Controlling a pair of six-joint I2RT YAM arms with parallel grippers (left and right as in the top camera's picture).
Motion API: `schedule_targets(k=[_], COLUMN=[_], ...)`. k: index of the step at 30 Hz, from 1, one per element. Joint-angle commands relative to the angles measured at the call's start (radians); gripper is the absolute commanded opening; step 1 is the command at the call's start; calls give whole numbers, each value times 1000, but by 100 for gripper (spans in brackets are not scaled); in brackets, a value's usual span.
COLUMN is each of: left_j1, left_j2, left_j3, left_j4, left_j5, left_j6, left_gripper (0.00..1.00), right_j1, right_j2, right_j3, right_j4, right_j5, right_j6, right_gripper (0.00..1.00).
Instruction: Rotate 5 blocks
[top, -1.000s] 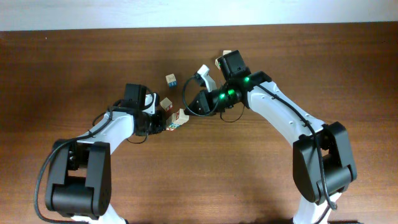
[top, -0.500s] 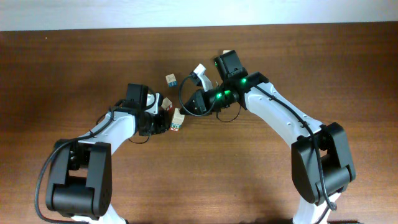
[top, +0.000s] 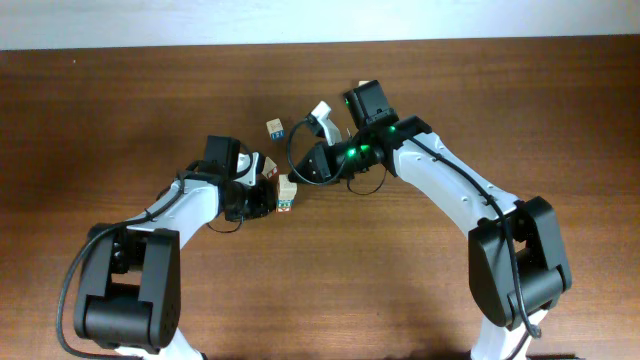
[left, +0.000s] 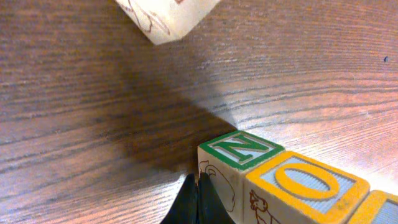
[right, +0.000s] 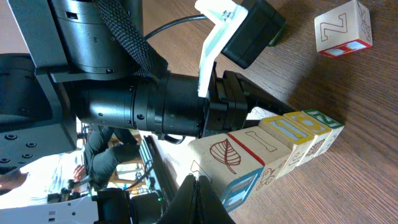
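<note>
A tower of pale wooden blocks stands on the table between my two grippers. In the left wrist view the green N block (left: 241, 151) ends the tower, then a yellow O block (left: 301, 183). My left gripper (left: 199, 200) is shut, with its tips against the N block's side. From the right wrist, the leaf block (right: 227, 155) is nearest and the tower runs down to the N block (right: 318, 118). My right gripper (right: 198, 185) is shut and pressed against the leaf block. A lone Z block (right: 342, 26) sits apart. Overhead, the tower (top: 287, 192) is mostly covered by its top block.
A loose block (left: 168, 15) lies just beyond the N block, and it shows overhead as a block (top: 267, 168) beside the left wrist. It is the Z block (top: 275, 128). The left arm's black wrist (right: 137, 106) fills the space beyond the tower. Bare brown table (top: 400, 290) surrounds them.
The right gripper moved a little left toward the left gripper. The tower of blocks between them shifted and straightened. Both grippers stayed shut.
</note>
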Motion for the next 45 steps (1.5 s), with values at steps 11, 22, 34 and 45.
schedule_targets(k=[11,22,34,45], left_j1=[-19,-16,102,102], left_j2=[-1,-2,-2,-2], left_j3=[7,7,8,8], left_j4=[-22,-25,-25,-25], left_j5=[69,13,-10,-11], left_j6=[-3,-3,-2,-2], left_gripper=[0,0,0,0], right_j1=[32,37,37,37], right_j2=[36,37,36,35], right_j3=[-20,-20,8,55], right_j4=[28,36,24,-26], right_j5=[142,159,127,101], right_j6=[47,59,65,64], right_gripper=[4,4,4,4])
